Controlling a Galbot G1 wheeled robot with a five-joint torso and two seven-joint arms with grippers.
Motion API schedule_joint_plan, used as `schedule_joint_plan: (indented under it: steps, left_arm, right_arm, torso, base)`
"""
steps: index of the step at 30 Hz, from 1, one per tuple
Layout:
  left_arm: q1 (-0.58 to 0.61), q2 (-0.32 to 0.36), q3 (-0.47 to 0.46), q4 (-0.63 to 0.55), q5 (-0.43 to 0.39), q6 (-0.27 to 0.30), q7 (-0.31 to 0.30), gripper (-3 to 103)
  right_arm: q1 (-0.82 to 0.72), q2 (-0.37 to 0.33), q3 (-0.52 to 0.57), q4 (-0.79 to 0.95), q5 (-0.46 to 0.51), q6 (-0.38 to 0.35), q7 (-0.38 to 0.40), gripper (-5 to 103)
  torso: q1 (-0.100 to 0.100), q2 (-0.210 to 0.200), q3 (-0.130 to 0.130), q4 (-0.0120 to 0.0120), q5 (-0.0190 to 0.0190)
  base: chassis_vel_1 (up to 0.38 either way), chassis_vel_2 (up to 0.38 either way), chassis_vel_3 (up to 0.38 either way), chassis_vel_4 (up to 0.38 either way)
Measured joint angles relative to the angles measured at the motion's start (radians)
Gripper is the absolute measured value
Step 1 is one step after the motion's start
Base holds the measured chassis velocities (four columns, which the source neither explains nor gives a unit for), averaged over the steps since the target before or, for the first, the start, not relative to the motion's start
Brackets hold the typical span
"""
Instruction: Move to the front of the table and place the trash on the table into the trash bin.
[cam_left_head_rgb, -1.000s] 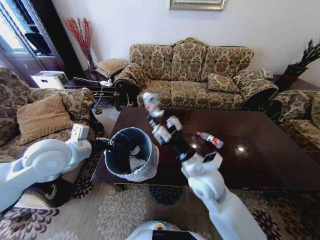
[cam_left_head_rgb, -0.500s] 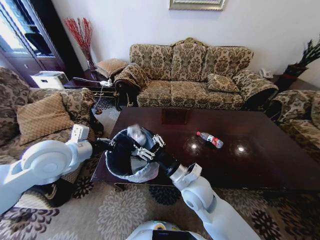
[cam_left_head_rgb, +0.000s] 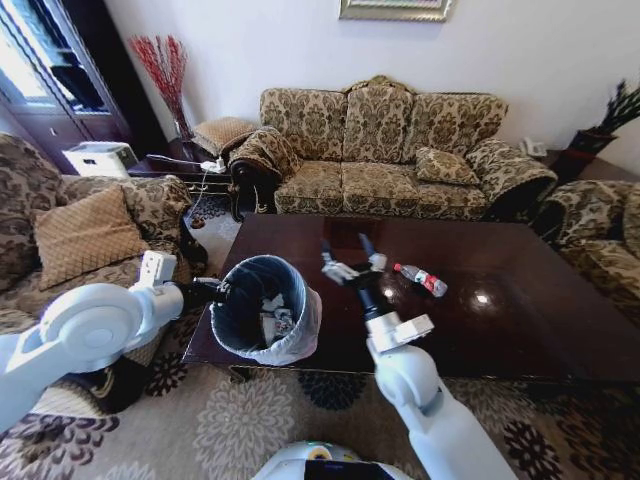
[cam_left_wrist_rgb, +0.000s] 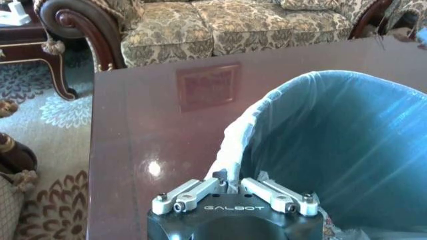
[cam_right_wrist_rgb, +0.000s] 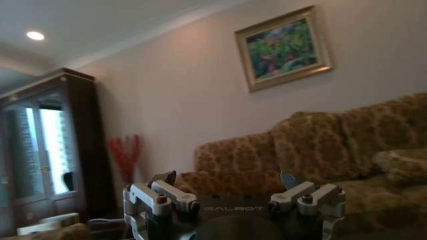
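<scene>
The trash bin (cam_left_head_rgb: 245, 300), dark inside with a whitish liner, stands at the table's (cam_left_head_rgb: 520, 330) front left corner. White crumpled trash scraps (cam_left_head_rgb: 272, 318) lie inside it. My left gripper (cam_left_head_rgb: 215, 292) is shut on the bin's rim; in the left wrist view its fingers (cam_left_wrist_rgb: 200, 189) pinch the liner edge of the trash bin (cam_left_wrist_rgb: 347, 150). My right gripper (cam_left_head_rgb: 350, 258) is raised over the table just right of the bin, open and empty, as the right wrist view shows (cam_right_wrist_rgb: 229, 177). A clear bottle with a red label (cam_left_head_rgb: 420, 279) lies on the table beyond it.
A patterned sofa (cam_left_head_rgb: 400, 150) runs along the table's far side. Armchairs flank it at the left (cam_left_head_rgb: 90, 230) and right (cam_left_head_rgb: 600, 230). A side table (cam_left_head_rgb: 180, 160) stands at the back left. Flowered carpet (cam_left_head_rgb: 220, 420) lies in front.
My right gripper carried a white scrap over the bin, let it go, and has swung back right over the table, now open. The left gripper and bin stayed put.
</scene>
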Motion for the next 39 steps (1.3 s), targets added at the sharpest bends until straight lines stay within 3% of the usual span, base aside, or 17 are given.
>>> schedule_joint_plan:
  steps: [8,19,23,26,29,32,36,39]
  left_arm:
    - [0.011,-0.042,0.005,-0.001,0.031,0.003,0.006,0]
    - [0.024,-0.099,0.010,-0.004,0.066,0.007,0.018,0]
    - [0.026,-0.112,0.010,-0.001,0.081,0.008,0.027,0]
    - [0.026,-0.116,0.010,-0.005,0.085,0.008,0.030,0]
    - [0.026,-0.118,0.010,-0.007,0.086,0.008,0.031,0]
    - [0.027,-0.117,0.010,-0.006,0.086,0.008,0.031,0]
    - [0.027,-0.112,0.010,-0.006,0.087,0.008,0.031,0]
    - [0.027,-0.110,0.010,-0.008,0.086,0.008,0.030,0]
  right_arm:
    - [0.007,-0.026,0.146,-0.187,0.045,0.037,-0.020,100]
    - [0.063,-0.015,0.109,-0.310,0.083,0.033,0.000,100]
    - [0.097,-0.011,0.109,-0.441,0.011,0.063,0.019,100]
    - [0.111,-0.019,0.123,-0.539,-0.039,0.064,-0.014,100]
    - [0.103,-0.033,0.120,-0.558,-0.025,0.046,-0.053,100]
    - [0.077,-0.048,0.113,-0.560,-0.002,0.037,-0.145,100]
    - [0.079,-0.046,0.104,-0.578,-0.034,0.046,-0.174,100]
    - [0.086,-0.046,0.102,-0.596,-0.065,0.047,-0.172,100]
  torso:
    - [0.000,0.000,0.000,0.0003,-0.0005]
    - [0.000,0.000,0.000,0.0002,0.0002]
    - [0.001,0.000,0.000,-0.0004,-0.0002]
    - [0.001,-0.001,0.001,-0.0004,0.0013]
    - [0.001,-0.001,0.000,-0.0006,0.0005]
    - [-0.001,0.000,0.000,0.0004,-0.0013]
    - [-0.001,0.000,0.000,0.0017,-0.0008]
    - [-0.001,0.000,0.000,0.0011,-0.0011]
  base:
    - [-0.040,-0.002,0.046,0.016]
    - [-0.269,-0.059,0.282,0.056]
    - [-0.373,-0.125,0.358,0.129]
    - [-0.238,-0.105,0.203,0.090]
    - [-0.089,-0.064,0.071,0.044]
    - [0.031,0.001,-0.013,0.002]
    - [0.115,0.029,-0.050,0.004]
    - [0.064,0.024,-0.020,0.003]
